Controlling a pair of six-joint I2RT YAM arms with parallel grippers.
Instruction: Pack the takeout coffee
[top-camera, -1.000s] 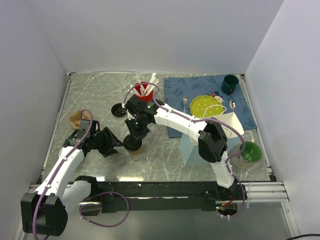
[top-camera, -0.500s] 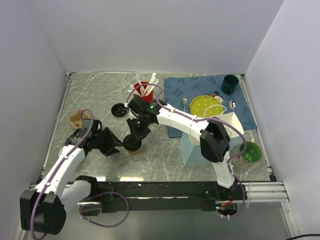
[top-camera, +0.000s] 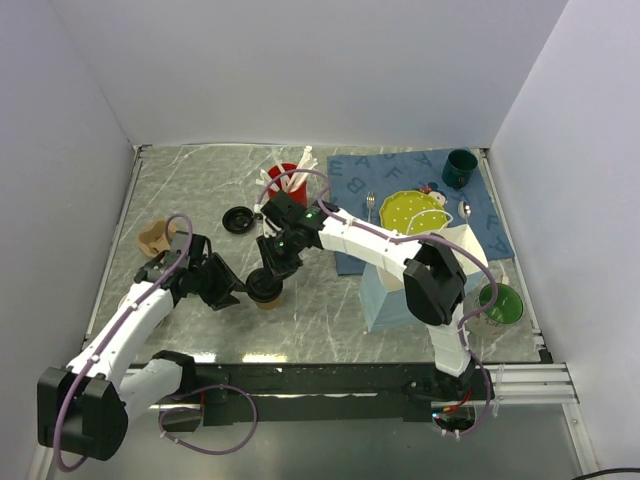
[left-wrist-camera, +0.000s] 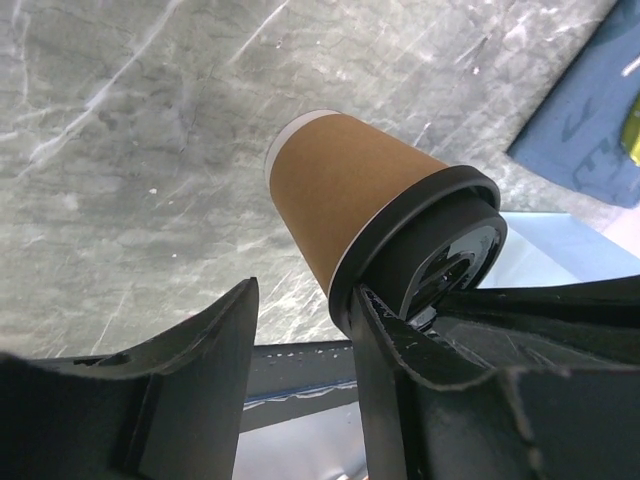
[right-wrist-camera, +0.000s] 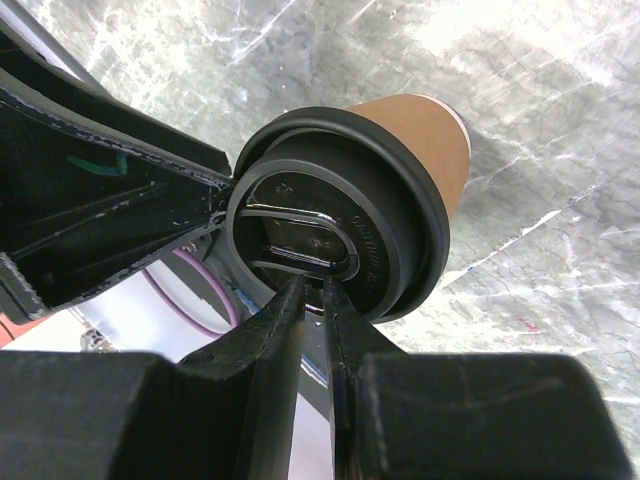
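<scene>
The takeout coffee (top-camera: 266, 292), a brown kraft cup with a round black lid, stands on the marble table left of centre. In the left wrist view the takeout coffee (left-wrist-camera: 345, 195) lies just ahead of my open left gripper (left-wrist-camera: 305, 300), whose right fingertip (left-wrist-camera: 372, 320) touches the lid rim. The cup is not between the jaws. In the top view my left gripper (top-camera: 232, 291) sits right beside the cup on its left. My right gripper (top-camera: 271, 270) hangs over the cup. In the right wrist view it (right-wrist-camera: 315, 287) is shut, tips against the black lid (right-wrist-camera: 400, 220).
A shallow tan container (top-camera: 152, 237) stands at the left, a loose black lid (top-camera: 238, 219) and a red cup of white utensils (top-camera: 287, 180) behind. A white bag (top-camera: 395, 285), a blue mat (top-camera: 350, 175), a yellow plate (top-camera: 412, 212), a dark green cup (top-camera: 460, 167) and a green bowl (top-camera: 500, 303) are at the right.
My right arm's wrist has shifted a little right and back over the cup. My left arm has moved slightly. The cup stays where it was.
</scene>
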